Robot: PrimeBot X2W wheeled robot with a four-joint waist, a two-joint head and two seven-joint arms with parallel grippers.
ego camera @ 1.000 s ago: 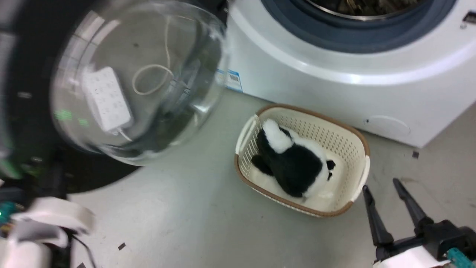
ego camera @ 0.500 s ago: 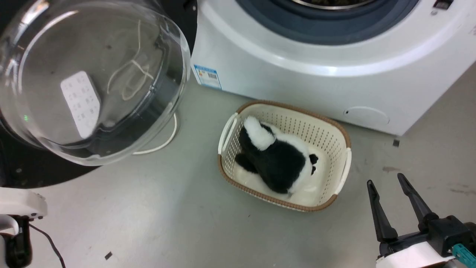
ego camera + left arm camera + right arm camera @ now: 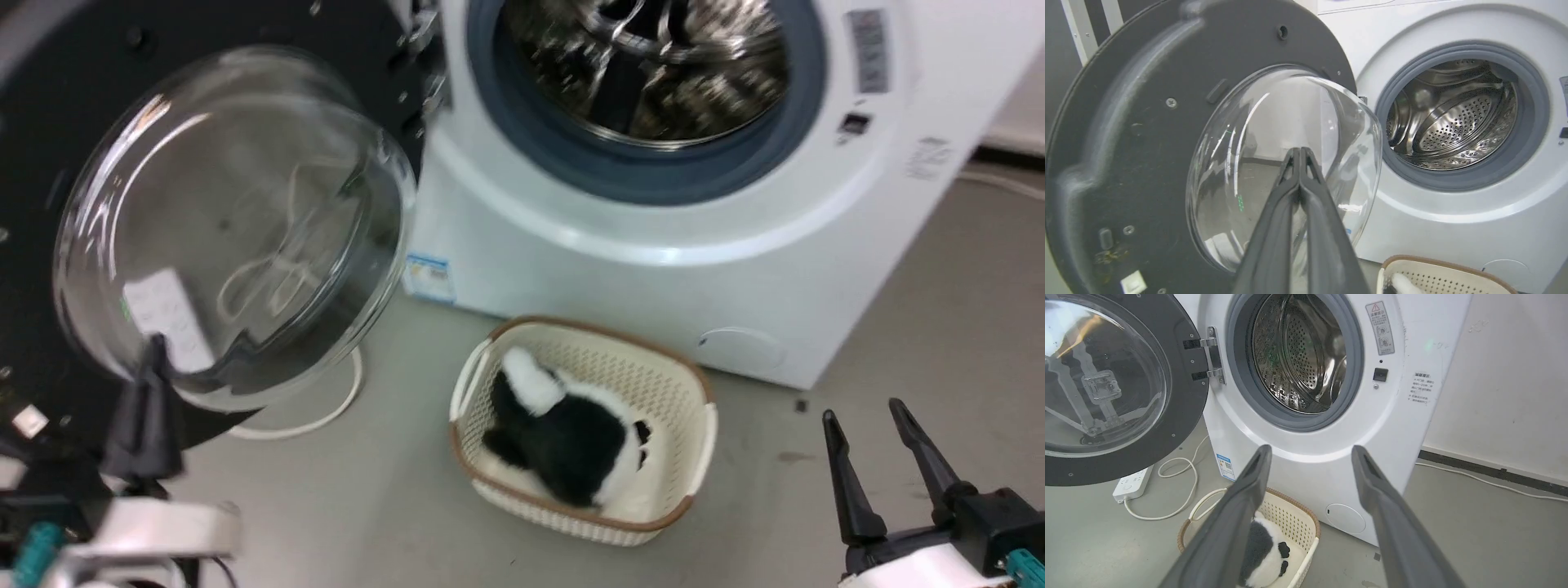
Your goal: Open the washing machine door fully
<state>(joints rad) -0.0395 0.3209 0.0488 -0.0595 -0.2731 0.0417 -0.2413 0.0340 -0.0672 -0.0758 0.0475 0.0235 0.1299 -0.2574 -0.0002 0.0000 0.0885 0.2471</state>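
**Hovering at the swung-out door**

My left gripper point(image 3: 1299, 152) is clenched on nothing, tips before the glass of the washing machine door point(image 3: 1126, 143); contact unclear. My right gripper point(image 3: 1310, 449) is spread, empty. That door hangs wide at the hinge edge of the washing machine point(image 3: 1453, 237).

Bare laundry area. Washer point(image 3: 1400, 416) stands ahead of the right hand point(image 3: 1311, 448) on a grey floor point(image 3: 1474, 522). Power strip point(image 3: 1131, 485) lies left of the hand, basket point(image 3: 1306, 522) below it, plain wall point(image 3: 1515, 375) to its right.
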